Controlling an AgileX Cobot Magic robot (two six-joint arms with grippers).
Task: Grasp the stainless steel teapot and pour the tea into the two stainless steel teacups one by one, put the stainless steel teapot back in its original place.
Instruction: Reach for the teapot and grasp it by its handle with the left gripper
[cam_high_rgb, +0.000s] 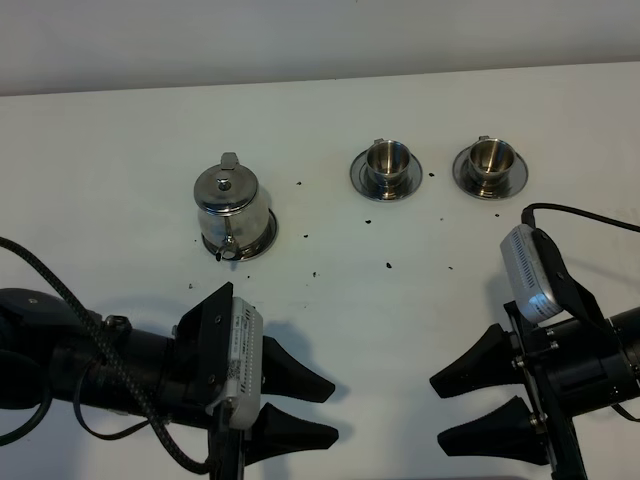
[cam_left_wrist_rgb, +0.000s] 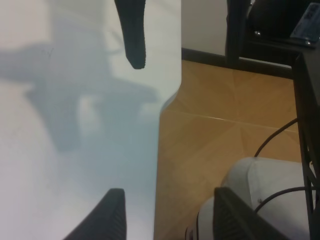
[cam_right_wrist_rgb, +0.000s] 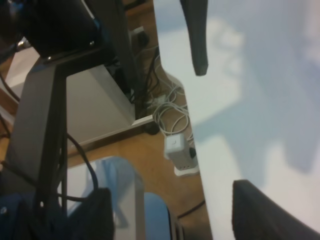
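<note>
The stainless steel teapot (cam_high_rgb: 228, 200) stands upright with its lid on, on a round steel coaster (cam_high_rgb: 264, 240) at mid-left of the table. To its right the two stainless steel teacups, one (cam_high_rgb: 386, 160) and the other (cam_high_rgb: 489, 158), each sit on a saucer (cam_high_rgb: 360, 181). The tea is hidden. My left gripper (cam_high_rgb: 328, 410) (cam_left_wrist_rgb: 122, 130) is open and empty at the front edge, well in front of the teapot. My right gripper (cam_high_rgb: 442, 412) (cam_right_wrist_rgb: 225, 130) is open and empty too, in front of the cups. The wrist views show fingers (cam_left_wrist_rgb: 134, 45), table and floor.
Small dark specks (cam_high_rgb: 388, 265) are scattered on the white table (cam_high_rgb: 100, 150) between the pot, the cups and the grippers. Beyond the front edge the wrist views show wooden floor (cam_left_wrist_rgb: 225, 140), a table leg, cables and a power strip (cam_right_wrist_rgb: 177, 150).
</note>
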